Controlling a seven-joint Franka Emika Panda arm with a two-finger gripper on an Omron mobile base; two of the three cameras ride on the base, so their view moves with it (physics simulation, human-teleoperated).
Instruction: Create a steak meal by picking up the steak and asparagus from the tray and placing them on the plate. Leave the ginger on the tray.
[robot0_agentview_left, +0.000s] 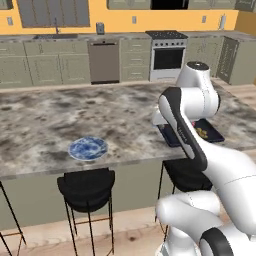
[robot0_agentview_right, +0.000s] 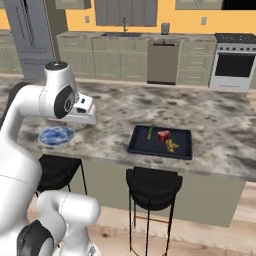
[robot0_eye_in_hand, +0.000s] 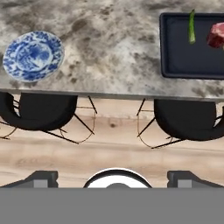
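Marbled bench (robot0_agentview_right: 220, 120) carries the tray (robot0_agentview_right: 141, 145) with asparagus (robot0_agentview_right: 149, 132), steak (robot0_agentview_right: 163, 135) and ginger (robot0_agentview_right: 171, 146), well apart from the plate (robot0_agentview_right: 56, 136); fingers (robot0_eye_in_hand: 41, 178) spread wide, empty.

Plate (robot0_eye_in_hand: 33, 55), upper left of the hand view: white ground with an ornate blue pattern. Tray (robot0_eye_in_hand: 183, 65), upper right: dark navy-black. Asparagus (robot0_eye_in_hand: 191, 27) on the tray: green. Steak (robot0_eye_in_hand: 216, 35), at the right edge: red with paler pink marbling. Ginger (robot0_agentview_right: 171, 146), right of centre in the right base view: yellow-tan. Counter (robot0_eye_in_hand: 113, 61): mottled grey, brown and cream stone pattern. Stools (robot0_eye_in_hand: 41, 111), below the counter edge: black. Floor (robot0_eye_in_hand: 109, 148): light wood grain. Back wall (robot0_agentview_left: 125, 20), top of the left base view: orange-yellow. Cabinets (robot0_agentview_left: 45, 62): pale grey-green.
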